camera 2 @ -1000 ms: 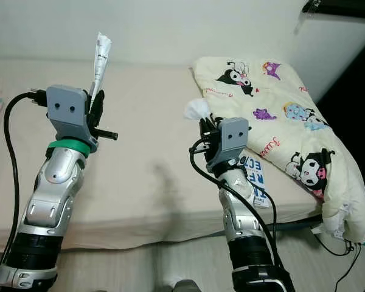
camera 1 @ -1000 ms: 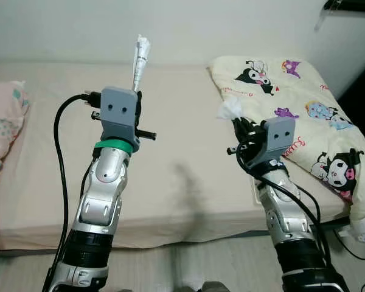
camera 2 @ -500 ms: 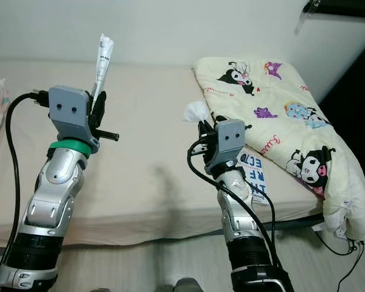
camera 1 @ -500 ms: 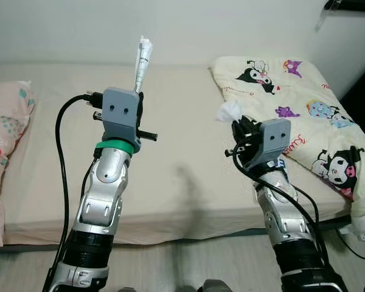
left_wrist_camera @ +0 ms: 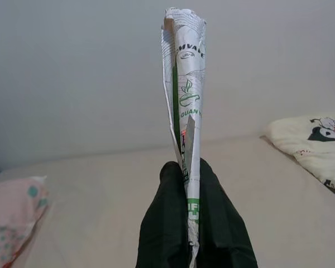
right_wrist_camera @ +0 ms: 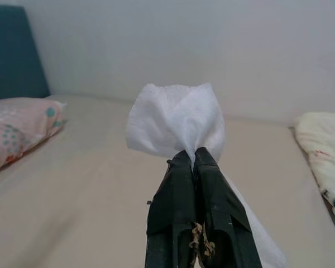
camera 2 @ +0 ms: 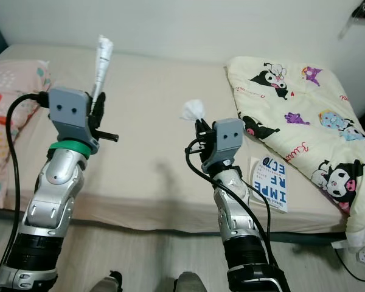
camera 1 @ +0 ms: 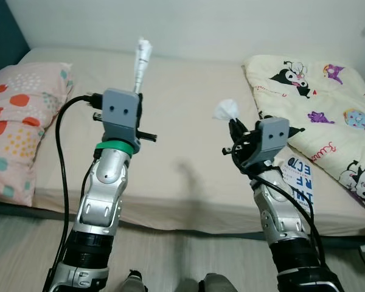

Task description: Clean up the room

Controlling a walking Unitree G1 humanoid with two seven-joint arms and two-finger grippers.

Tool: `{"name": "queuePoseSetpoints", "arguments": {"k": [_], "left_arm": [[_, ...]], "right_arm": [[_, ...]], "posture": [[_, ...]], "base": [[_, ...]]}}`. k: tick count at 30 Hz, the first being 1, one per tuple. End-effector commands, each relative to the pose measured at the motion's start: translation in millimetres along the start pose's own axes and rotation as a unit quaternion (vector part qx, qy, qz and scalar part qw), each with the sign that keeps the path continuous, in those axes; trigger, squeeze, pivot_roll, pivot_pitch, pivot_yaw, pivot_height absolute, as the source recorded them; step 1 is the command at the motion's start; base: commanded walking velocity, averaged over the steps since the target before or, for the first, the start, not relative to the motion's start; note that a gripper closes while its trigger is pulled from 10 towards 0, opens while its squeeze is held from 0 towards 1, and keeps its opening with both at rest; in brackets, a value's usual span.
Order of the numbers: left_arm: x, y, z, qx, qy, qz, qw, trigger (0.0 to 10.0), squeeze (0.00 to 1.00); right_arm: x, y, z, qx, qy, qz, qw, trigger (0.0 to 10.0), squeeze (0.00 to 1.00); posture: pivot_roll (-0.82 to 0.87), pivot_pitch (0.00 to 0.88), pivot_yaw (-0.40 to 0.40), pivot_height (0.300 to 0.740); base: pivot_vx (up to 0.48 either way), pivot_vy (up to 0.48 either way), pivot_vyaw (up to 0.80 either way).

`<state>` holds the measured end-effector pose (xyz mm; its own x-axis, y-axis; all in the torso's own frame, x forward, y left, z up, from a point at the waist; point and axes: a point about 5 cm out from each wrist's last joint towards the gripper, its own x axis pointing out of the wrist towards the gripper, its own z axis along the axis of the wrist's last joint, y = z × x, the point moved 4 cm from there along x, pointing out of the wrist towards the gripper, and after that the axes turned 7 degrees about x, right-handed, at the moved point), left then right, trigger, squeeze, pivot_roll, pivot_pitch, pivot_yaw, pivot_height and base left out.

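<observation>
A wide bed with a beige sheet [camera 1: 182,152] spans the scene, with a cream quilt printed with black-and-white cartoon characters [camera 1: 328,121] heaped at its right end and a pink pillow with red and teal spots [camera 1: 21,131] at its left. A white booklet with blue lettering [camera 2: 271,182] lies flat on the sheet beside the quilt.

The left gripper [left_wrist_camera: 188,220] is raised above the bed, its fingers pressed together on a long, flattened white paper wrapper with green print [camera 1: 140,64]. The wrapper's long axis stands nearly upright, its free end pointing up toward the wall. The right gripper [right_wrist_camera: 194,164] is also lifted over the bed, pinched tight on a crumpled white tissue [camera 1: 225,110] that fans out above the fingertips.

The left wrist view shows the green print on the wrapper, too small to make out from the head. The right wrist view shows a dark teal headboard [right_wrist_camera: 17,53] behind the pillow.

Compared with a second ago, the camera has swung leftward: the pillow now shows more fully and the quilt sits nearer the right edge. Both grippers keep the same holds.
</observation>
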<state>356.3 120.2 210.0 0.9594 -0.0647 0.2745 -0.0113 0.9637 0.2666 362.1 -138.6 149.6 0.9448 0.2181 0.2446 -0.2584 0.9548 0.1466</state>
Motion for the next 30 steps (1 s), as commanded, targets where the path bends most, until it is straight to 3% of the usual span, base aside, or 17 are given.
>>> {"name": "queuePoseSetpoints", "arguments": {"k": [1, 13, 17, 30], "left_arm": [[-2.4, -1.3, -5.2, 0.004, 0.009, -0.002, 1.000, 10.0, 0.00], [-2.1, -0.9, -5.0, 0.006, 0.009, -0.004, 1.000, 10.0, 0.00], [-2.1, -0.9, -4.8, 0.007, 0.008, -0.004, 1.000, 10.0, 0.00], [-5.4, -11.1, -8.5, 0.019, 0.019, -0.038, 0.999, 10.0, 0.00]], "right_arm": [[-2.8, -2.8, -4.6, 0.007, 0.008, -0.006, 1.000, 10.0, 0.00], [-3.0, -1.7, -6.0, 0.004, 0.012, -0.002, 1.000, 10.0, 0.00], [-3.3, -0.8, -7.0, 0.010, 0.015, 0.002, 1.000, 10.0, 0.00], [-3.3, 1.3, -9.2, 0.029, 0.020, 0.009, 0.999, 10.0, 0.00]], "posture": [[-0.02, 0.000, -0.032, 0.740], [-0.02, 0.000, -0.027, 0.740], [-0.02, 0.000, -0.026, 0.740], [-0.02, 0.000, -0.022, 0.740]], "base": [[-0.375, 0.000, 0.00], [-0.369, 0.000, 0.00], [-0.353, 0.000, 0.66], [0.000, 0.000, 0.76]]}}
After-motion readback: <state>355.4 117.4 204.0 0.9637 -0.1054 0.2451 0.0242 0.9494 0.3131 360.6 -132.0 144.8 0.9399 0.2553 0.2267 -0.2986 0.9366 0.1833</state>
